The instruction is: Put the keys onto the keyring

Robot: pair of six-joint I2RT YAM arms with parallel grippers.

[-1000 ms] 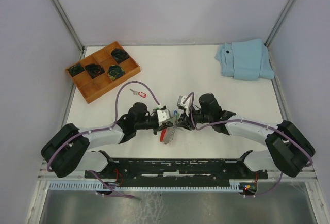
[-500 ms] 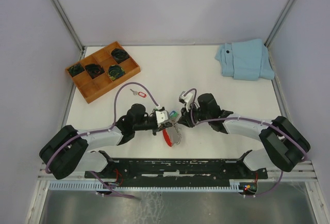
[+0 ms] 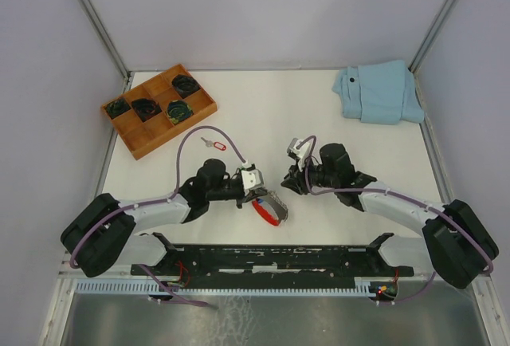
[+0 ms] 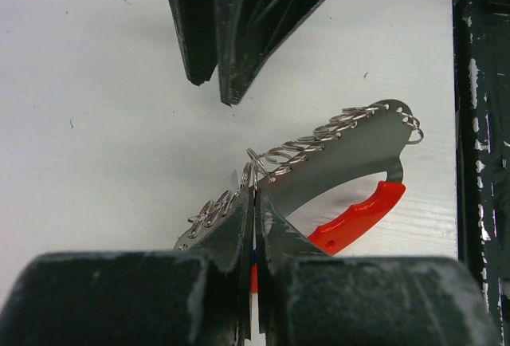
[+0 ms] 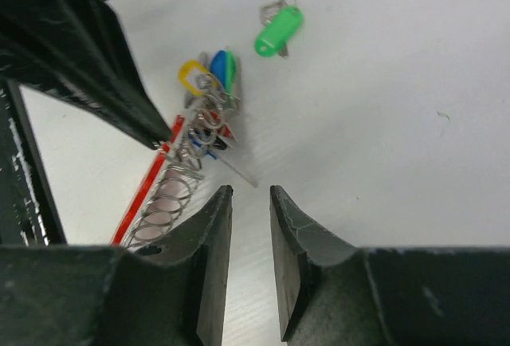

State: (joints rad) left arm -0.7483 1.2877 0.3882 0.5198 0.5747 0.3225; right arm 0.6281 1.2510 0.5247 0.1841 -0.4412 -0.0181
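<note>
My left gripper [image 4: 255, 196] is shut on the keyring [image 4: 343, 148], pinching one of its wire rings. The grey ridged strap and the red curved band [image 4: 357, 215] are parts of the keyring, held above the white table just beyond the fingers. Seen from above, the keyring [image 3: 271, 206] sits between the two arms. My right gripper [image 5: 251, 194] is open with nothing between its fingers, a short way right of the keyring [image 5: 195, 147]. Beyond it, the green-tagged key [image 5: 279, 30] lies loose on the table. The red-tagged key [image 3: 213, 145] lies farther back, near the tray.
A wooden tray [image 3: 151, 137] holding dark coiled items stands at the back left. A folded light-blue cloth [image 3: 378, 91] lies at the back right. The black rail [image 3: 279, 258] runs along the near edge, and grey walls close both sides.
My right gripper has pulled back to the right, away from the keyring. The keyring in my left gripper has swung a little to the right.
</note>
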